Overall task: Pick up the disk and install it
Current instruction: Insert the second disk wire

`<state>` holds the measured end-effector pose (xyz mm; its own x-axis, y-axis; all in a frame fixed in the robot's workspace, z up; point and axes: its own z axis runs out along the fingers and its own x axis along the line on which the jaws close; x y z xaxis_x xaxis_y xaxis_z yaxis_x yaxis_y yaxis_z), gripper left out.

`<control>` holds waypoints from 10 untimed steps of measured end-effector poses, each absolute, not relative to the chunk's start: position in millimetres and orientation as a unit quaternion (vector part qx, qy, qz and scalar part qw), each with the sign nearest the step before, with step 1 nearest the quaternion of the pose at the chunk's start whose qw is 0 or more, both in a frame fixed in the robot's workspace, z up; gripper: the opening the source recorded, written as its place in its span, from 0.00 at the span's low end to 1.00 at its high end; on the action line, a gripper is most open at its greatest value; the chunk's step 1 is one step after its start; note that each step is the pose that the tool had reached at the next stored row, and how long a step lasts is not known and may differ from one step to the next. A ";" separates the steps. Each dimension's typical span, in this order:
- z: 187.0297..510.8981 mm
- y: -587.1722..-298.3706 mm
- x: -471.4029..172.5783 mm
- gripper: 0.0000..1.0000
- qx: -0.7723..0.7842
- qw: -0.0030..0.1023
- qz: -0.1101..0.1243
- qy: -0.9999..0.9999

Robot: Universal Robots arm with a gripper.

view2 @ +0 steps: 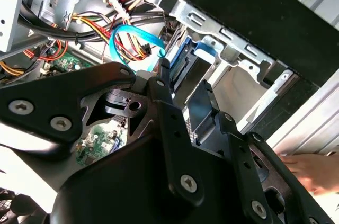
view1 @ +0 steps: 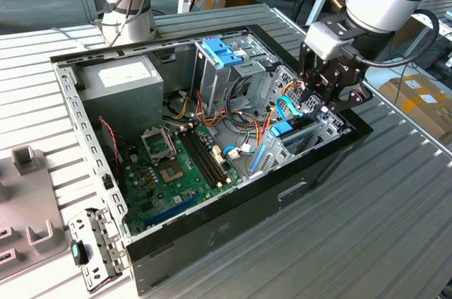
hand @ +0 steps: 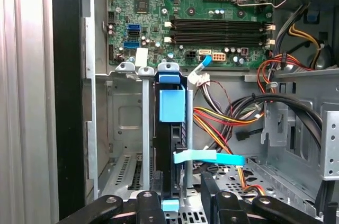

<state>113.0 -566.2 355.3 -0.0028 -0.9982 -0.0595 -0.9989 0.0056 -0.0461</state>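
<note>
The disk [hand: 170, 128] stands on edge in a slot of the metal drive cage [hand: 124, 123], at the centre of the first wrist view, its light-blue carrier rail facing the camera and a light-blue flat cable [hand: 206, 156] crossing just below it. In the second wrist view the same disk [view2: 201, 110] shows as a dark slab with blue rail parts, directly beyond the black fingers [view2: 164, 83], close to their tips; whether they touch it I cannot tell. The pincer [view1: 326, 94] hangs over the cage at the right of the exterior view, and its fingers are partly apart.

The first wrist view alone shows the motherboard [hand: 201, 1] along the top of the frame. The second wrist view adds a person's hand [view2: 312, 171] at the lower right edge. The exterior view takes in the whole open computer case [view1: 212, 242] on the slatted desk [view1: 381, 228], the power supply [view1: 123, 80] at upper left, and a loose metal bracket [view1: 95, 246] at lower left.
</note>
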 end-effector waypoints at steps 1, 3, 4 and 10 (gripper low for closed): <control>355.3 -565.0 114.1 0.42 -0.706 0.037 0.005 0.708; 355.3 -561.9 116.4 0.42 -0.707 0.037 0.005 0.706; 355.3 -560.8 116.9 0.42 -0.707 0.037 0.005 0.706; 360.3 -558.2 117.3 0.42 -0.709 0.037 0.005 0.705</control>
